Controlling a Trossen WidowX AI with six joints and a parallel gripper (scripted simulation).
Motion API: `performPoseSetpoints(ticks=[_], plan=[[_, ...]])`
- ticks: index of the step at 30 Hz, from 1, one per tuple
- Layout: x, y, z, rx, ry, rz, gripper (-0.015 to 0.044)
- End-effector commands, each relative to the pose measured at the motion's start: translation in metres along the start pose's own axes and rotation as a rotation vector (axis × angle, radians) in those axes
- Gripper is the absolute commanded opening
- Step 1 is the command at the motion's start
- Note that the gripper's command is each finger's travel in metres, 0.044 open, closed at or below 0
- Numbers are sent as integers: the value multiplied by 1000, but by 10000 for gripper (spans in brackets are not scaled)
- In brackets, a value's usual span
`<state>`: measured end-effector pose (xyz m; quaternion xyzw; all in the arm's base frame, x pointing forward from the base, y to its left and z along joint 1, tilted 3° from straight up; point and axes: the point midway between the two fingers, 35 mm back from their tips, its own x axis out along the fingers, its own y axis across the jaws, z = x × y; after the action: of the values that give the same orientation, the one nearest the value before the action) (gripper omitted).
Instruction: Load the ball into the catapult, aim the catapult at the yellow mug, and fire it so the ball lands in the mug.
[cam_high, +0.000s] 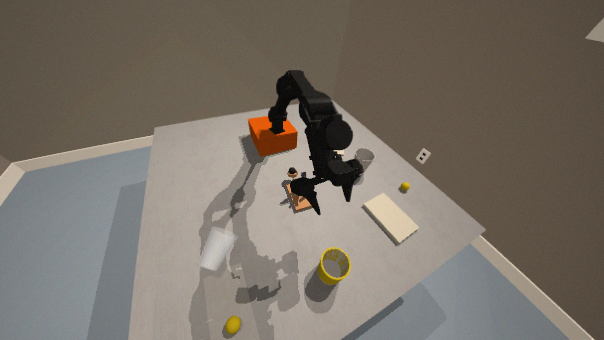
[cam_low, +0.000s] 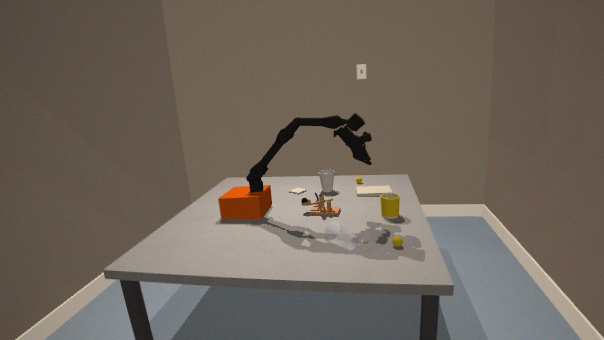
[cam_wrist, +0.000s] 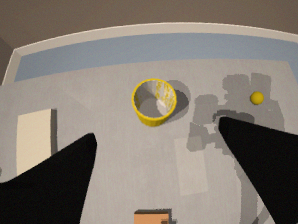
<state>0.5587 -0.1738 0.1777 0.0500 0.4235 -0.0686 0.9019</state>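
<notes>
The black ball (cam_high: 292, 171) (cam_low: 304, 200) sits in the cup at the end of the catapult's arm. The wooden catapult (cam_high: 301, 206) (cam_low: 325, 212) (cam_wrist: 151, 218) stands on the table, its arm end towards the orange block; my gripper partly covers it in the top view. The yellow mug (cam_high: 330, 280) (cam_low: 390, 206) (cam_wrist: 153, 121) stands upright beyond the catapult's other end. My gripper (cam_high: 333, 207) (cam_low: 370, 162) (cam_wrist: 159, 131) is open and empty, high above the table between catapult and mug. The inside of the mug looks empty.
The arm stands on an orange block (cam_high: 278, 146) (cam_low: 242, 206). A clear cup (cam_high: 364, 156) (cam_low: 327, 181) stands upright; another (cam_high: 217, 249) (cam_low: 341, 236) lies on its side. A cream slab (cam_high: 391, 219) (cam_low: 374, 191) (cam_wrist: 35, 140) and yellow balls (cam_high: 233, 325) (cam_low: 397, 241) (cam_wrist: 257, 98) lie around.
</notes>
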Motion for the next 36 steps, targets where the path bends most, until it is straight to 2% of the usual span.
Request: performPoseSetpoints(ticks=[1,19,36], plan=[[-2,-1,16,-16,-57,4,440],[-2,-1,16,-16,-57,4,440],[-2,-1,16,-16,-57,4,0]])
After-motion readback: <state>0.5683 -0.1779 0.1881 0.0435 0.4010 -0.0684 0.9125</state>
